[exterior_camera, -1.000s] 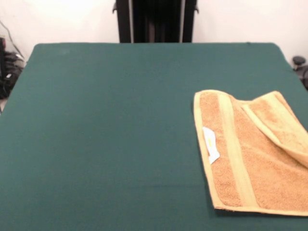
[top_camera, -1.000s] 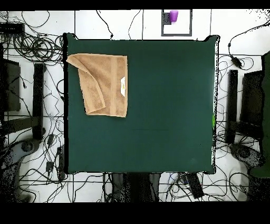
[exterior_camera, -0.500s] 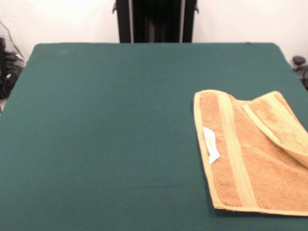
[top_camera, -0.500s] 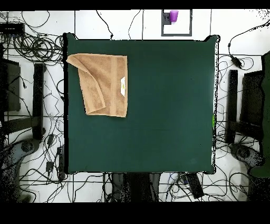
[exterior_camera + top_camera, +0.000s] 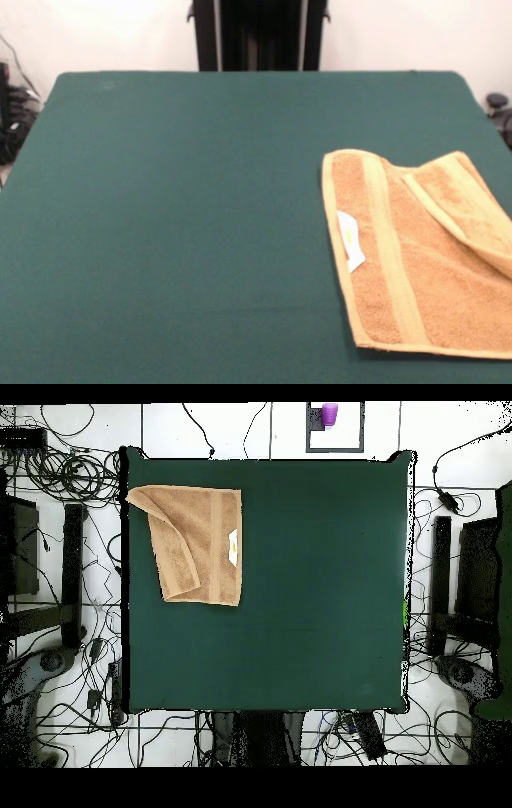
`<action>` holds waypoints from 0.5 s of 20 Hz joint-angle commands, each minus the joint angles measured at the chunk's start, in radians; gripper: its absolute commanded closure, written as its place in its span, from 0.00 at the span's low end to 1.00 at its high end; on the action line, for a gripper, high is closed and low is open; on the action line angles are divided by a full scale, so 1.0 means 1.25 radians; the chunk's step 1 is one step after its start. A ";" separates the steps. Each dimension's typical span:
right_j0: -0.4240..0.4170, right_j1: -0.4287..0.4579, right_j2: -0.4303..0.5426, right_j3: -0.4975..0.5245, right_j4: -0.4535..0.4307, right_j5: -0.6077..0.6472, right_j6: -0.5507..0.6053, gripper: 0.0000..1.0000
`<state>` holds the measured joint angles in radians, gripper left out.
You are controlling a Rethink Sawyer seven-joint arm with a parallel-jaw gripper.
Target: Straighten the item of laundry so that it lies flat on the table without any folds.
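Note:
The orange-tan towel [image 5: 416,256] lies at the near right of the dark green table [image 5: 176,224] in the front view, running off the picture's right edge. One side is folded over the rest as a diagonal flap [image 5: 468,204]. A small white label [image 5: 350,240] lies near its left hem. In the overhead view the towel [image 5: 195,544] sits in the table's [image 5: 320,604] upper left corner, with the flap [image 5: 165,534] along its left side. The gripper shows in neither view.
The robot's black pedestal [image 5: 258,34] stands at the table's far edge. In the overhead view, cables and black stands [image 5: 70,574] surround the table, and a purple cup [image 5: 329,414] sits on the floor beyond the top edge.

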<state>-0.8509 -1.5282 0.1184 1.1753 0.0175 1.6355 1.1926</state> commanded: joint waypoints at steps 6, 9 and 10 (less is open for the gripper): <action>-0.048 0.023 0.028 -0.137 0.000 0.325 -0.004 0.00; -0.068 0.012 0.012 -0.130 0.005 0.327 -0.040 0.00; -0.077 0.011 0.011 -0.134 0.005 0.333 -0.053 0.00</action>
<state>-0.9401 -1.5366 0.1184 1.0114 0.0183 1.9360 1.1926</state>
